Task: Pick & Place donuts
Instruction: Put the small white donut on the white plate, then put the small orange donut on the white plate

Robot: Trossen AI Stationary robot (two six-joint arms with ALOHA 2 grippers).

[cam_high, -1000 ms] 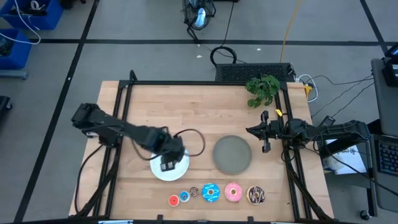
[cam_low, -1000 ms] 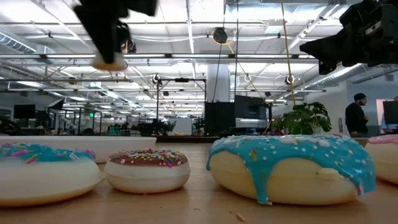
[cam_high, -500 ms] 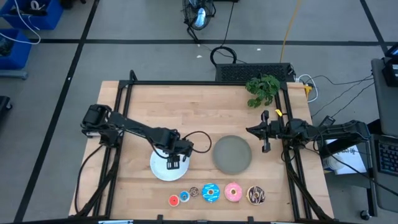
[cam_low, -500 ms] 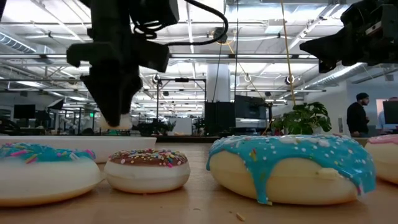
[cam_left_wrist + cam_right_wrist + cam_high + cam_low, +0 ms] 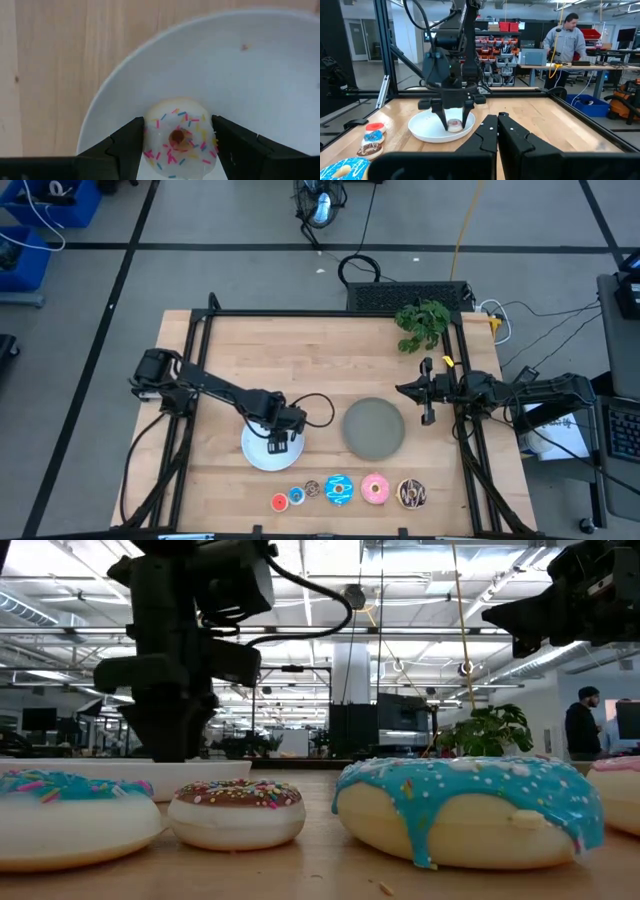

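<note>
My left gripper (image 5: 277,444) points down into the white plate (image 5: 255,459), its fingers on either side of the tiny white-pink sprinkled donut (image 5: 180,137), which also shows in the right wrist view (image 5: 454,125). Near the table's near edge lies a row of donuts: tiny red (image 5: 279,501), tiny blue (image 5: 296,497), tiny brown (image 5: 312,489), larger blue sprinkled (image 5: 339,489), pink (image 5: 375,489) and dark brown drizzled (image 5: 411,494). The grey plate (image 5: 374,428) lies right of the white one. My right gripper (image 5: 427,395) waits shut at the table's right edge. My left gripper pinches the white-pink donut by its outer rim (image 5: 149,135), one finger (image 5: 131,145) on each opposite side. The fingers come from above, pointing down. The donut lies flat, hole up, and appears to rest on the white plate's floor (image 5: 260,75).
A potted plant (image 5: 422,323) stands at the far right corner. Black frame rails (image 5: 200,340) run along the table's sides. Bare wood lies between the plates and the far edge. A person (image 5: 565,35) stands in the room beyond.
My left gripper has come down from well above the table into the white plate, carrying the white-pink donut with it. The donut, hanging clear a second ago, now sits low in the plate, still between the fingers.
</note>
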